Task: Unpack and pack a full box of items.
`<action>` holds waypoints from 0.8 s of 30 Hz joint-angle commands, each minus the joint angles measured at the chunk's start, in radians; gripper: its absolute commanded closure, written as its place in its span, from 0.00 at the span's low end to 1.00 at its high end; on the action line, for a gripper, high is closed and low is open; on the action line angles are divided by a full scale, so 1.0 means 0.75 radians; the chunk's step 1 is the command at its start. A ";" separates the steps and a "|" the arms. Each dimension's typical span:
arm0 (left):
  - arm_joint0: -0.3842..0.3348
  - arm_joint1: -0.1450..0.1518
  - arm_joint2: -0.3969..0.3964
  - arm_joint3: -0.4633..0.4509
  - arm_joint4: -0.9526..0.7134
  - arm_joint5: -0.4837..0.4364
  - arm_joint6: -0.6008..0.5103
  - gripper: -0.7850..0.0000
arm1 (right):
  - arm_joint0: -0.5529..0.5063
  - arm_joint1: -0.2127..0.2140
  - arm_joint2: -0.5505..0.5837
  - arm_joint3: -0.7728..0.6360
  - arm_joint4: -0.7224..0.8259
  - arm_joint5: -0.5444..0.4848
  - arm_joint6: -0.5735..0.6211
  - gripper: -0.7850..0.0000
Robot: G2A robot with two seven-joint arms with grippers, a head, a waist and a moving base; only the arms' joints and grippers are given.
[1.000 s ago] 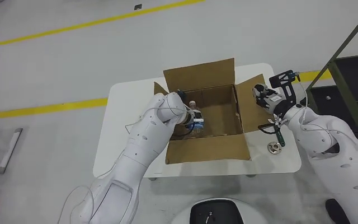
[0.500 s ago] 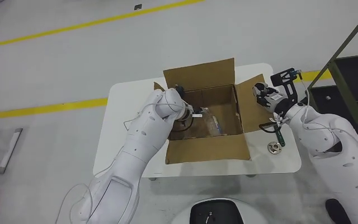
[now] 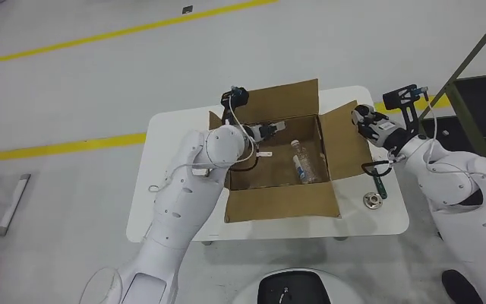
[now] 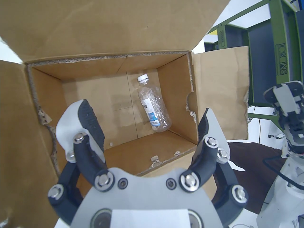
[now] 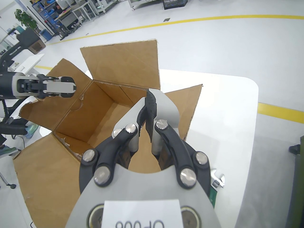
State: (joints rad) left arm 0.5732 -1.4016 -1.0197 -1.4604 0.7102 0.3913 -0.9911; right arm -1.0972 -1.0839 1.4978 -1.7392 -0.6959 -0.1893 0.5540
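Top view: bottle (image 3: 302, 161) lies on its side on the floor of the open box (image 3: 281, 202), close to the right wall. Its long axis runs roughly near-to-far with a slight slant. The white cap points to the far wall and the base to the near right corner. The box stands on the white surface (image 3: 175, 175) with all flaps folded out.

Left arm (image 3: 219, 146) is bent over the box's far left corner. Left jaws are released – spread wide with nothing between them – and sit above the box opening, well apart from the bottle.

Right arm (image 3: 425, 163) reaches over the right flap. Right jaws are clenched pad to pad, grasping nothing.

A wrench (image 5: 218, 178) and a round metal part (image 3: 372, 200) lie on the surface just right of the box.
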 commanded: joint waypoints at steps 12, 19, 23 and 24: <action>0.215 0.066 -0.232 -0.418 0.219 0.057 -0.001 0.00 | 0.066 -0.006 -0.081 0.011 0.001 -0.015 0.023 1.00; 0.257 0.092 -0.250 -0.448 0.588 0.100 0.006 0.00 | 0.085 -0.007 -0.101 0.030 0.004 -0.015 0.017 1.00; 0.273 0.098 -0.251 -0.448 0.712 0.112 -0.022 0.00 | 0.091 -0.007 -0.105 0.037 0.004 -0.018 0.015 1.00; 0.273 0.098 -0.251 -0.448 0.712 0.112 -0.022 0.00 | 0.092 -0.007 -0.107 0.039 0.004 -0.018 0.015 1.00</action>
State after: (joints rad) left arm 0.7779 -1.3282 -1.2081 -1.7967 1.2476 0.4755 -1.0079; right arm -1.0291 -1.0895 1.4185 -1.7111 -0.6929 -0.2027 0.5655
